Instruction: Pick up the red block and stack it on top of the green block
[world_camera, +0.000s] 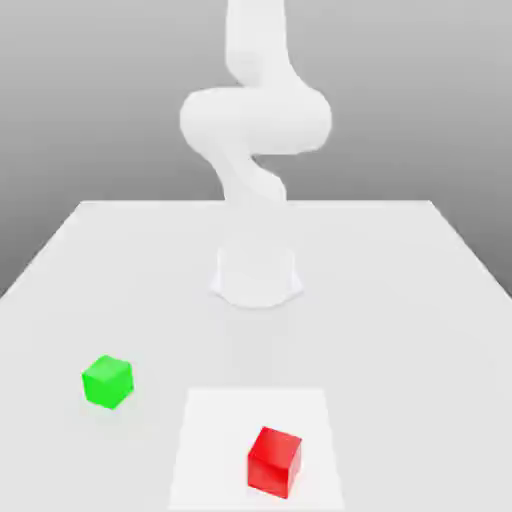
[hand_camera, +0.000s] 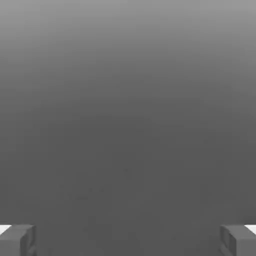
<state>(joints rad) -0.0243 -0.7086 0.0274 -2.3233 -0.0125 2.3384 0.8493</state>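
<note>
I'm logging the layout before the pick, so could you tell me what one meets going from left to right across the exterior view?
green block → arm's base → red block. Both blocks sit apart on the table, nearer the camera than the base.

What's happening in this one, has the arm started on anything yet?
Nothing is being handled yet. The small bright red cube and the small bright green cube both sit apart on the white table, the red one on a paler square patch. In the hand view the gripper is open with nothing between its grey fingertips.
</note>
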